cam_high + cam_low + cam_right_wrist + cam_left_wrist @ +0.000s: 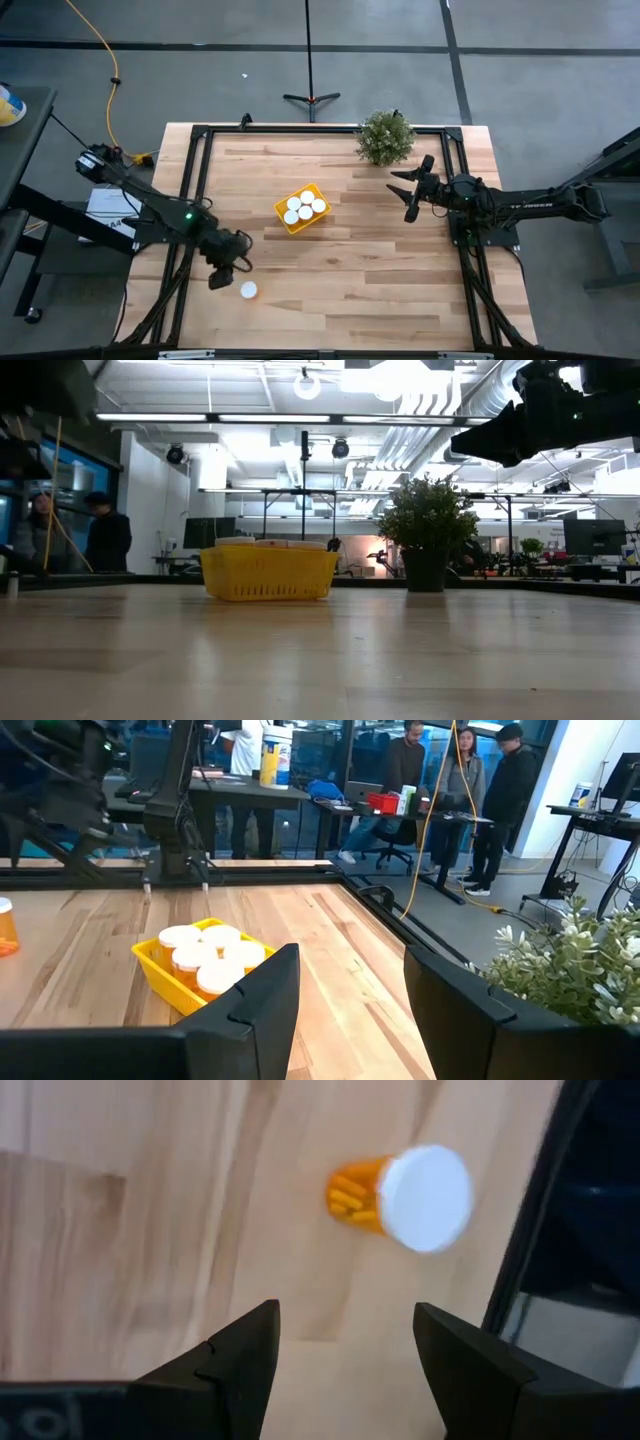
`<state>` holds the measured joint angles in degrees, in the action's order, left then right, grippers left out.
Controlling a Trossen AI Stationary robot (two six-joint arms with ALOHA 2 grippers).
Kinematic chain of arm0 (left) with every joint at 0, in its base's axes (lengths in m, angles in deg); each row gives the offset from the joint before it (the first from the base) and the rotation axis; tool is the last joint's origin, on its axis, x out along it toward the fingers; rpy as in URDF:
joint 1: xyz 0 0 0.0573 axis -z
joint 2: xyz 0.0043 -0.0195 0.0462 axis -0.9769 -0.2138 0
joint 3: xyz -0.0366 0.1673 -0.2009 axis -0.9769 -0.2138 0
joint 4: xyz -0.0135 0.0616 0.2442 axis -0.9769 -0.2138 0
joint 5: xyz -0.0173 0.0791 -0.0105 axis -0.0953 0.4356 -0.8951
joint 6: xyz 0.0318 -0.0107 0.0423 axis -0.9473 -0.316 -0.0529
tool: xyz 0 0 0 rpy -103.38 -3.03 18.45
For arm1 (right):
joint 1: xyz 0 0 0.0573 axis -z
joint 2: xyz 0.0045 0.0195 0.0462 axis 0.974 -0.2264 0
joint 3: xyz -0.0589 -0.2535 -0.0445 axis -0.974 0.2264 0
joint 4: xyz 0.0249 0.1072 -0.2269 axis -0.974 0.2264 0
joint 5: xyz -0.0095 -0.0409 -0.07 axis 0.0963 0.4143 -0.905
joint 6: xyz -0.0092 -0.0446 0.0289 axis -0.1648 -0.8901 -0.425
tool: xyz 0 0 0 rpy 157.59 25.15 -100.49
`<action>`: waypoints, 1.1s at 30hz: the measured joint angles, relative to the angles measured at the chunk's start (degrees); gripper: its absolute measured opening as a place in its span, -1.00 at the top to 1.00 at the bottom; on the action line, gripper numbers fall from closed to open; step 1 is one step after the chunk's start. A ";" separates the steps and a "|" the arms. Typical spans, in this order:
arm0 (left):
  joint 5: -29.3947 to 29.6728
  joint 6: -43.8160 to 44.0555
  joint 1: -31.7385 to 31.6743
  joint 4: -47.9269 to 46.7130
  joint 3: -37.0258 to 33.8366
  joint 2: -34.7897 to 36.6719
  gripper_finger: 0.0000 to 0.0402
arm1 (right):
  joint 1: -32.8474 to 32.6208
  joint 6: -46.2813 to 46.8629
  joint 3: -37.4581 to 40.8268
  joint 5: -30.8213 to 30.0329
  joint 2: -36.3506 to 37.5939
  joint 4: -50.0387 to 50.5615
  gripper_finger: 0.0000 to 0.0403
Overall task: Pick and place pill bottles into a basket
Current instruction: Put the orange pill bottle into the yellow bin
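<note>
Right now the left gripper (222,272) hangs with its fingers (240,1355) spread wide and nothing between them, near the table's left front corner. Just beyond its fingertips, a little toward the front edge, stands the last loose bottle (248,290), clear of both fingers. In the left wrist view the bottle (405,1198) shows its white cap toward the camera with the orange body behind it, so I judge it upright, its long axis running roughly along the gripper's line of sight. It sits off the centre of the finger gap, toward one finger's side, so the gripper needs to shift sideways and go forward before it closes. Nothing lies between the gripper and the bottle; the dark table frame (530,1230) runs well away from the bottle, too far to crowd the outer finger.

Farther out, toward the table's middle, sits the basket (283,222), holding bottles whose white caps show; the high view shows five. The path from the bottle to it is bare wood.

Well apart, the right gripper (410,190) waits at the far right side, fingers open and empty, beside the plant (385,137). The left arm is much the nearer to the bottle.
</note>
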<state>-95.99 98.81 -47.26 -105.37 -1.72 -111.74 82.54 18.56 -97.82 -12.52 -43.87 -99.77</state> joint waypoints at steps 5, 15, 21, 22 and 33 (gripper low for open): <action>12.64 -0.89 8.11 0.84 0.00 2.12 -0.32 | 0.00 0.05 0.00 0.00 -0.02 -0.12 0.15; 33.47 -1.34 23.36 6.76 -1.90 -0.63 -0.32 | 0.00 2.16 0.00 0.00 -0.02 -0.32 0.15; 35.56 2.01 27.35 12.85 -5.35 -3.45 -0.32 | 0.00 2.81 0.00 -0.39 -0.02 -0.56 0.15; 36.19 2.72 27.88 12.94 -5.56 -3.79 -0.32 | -0.02 3.27 0.00 -0.82 -0.02 -0.55 0.15; 43.35 -0.69 30.09 29.51 -14.59 -4.48 -0.32 | 0.00 3.63 -0.02 -1.73 -0.02 -0.57 0.15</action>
<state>-52.64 98.12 -17.17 -75.86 -16.30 -116.22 82.54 22.19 -97.84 -14.25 -43.89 -100.34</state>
